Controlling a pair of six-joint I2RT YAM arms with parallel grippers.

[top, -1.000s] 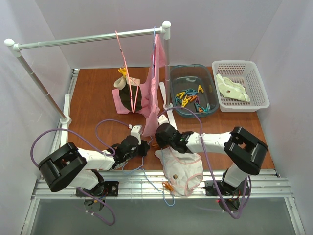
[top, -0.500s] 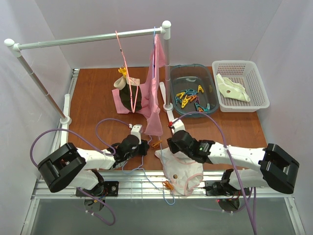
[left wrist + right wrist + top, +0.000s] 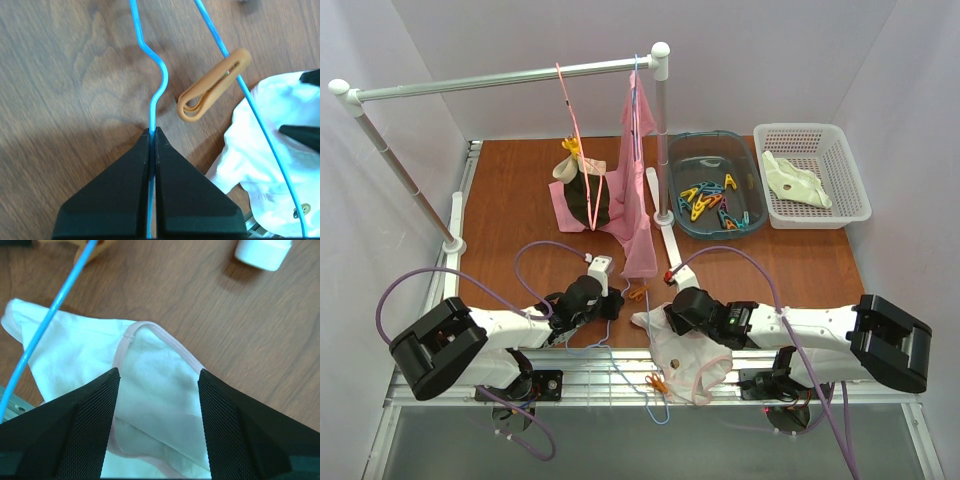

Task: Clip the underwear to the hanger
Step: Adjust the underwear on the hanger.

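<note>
- Brown wooden tabletop (image 3: pixel 510 200), plain white walls (image 3: pixel 770 60) around;
- my left gripper (image 3: pixel 153 131) clamps the thin light-blue wire hanger (image 3: pixel 159 80); right gripper (image 3: pixel 159 372) gapes over pale pink-edged fabric underwear (image 3: pixel 150 405), half hidden from above.

underwear (image 3: pixel 155 395): white, pale pink edging
hanger (image 3: pixel 151 117): light blue
clothespin (image 3: pixel 212 82): orange-tan
table (image 3: pixel 60 75): brown wood grain
basket (image 3: pixel 817 127): white lattice

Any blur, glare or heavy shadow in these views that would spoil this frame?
Top external: evenly lit, sharp, no glare. Left wrist: crisp grain on the table, soft shadows beside the hanger wire and the orange clothespin. Right wrist: the underwear is bright, nearly washed out; the fingers of the right gripper are very dark.
</note>
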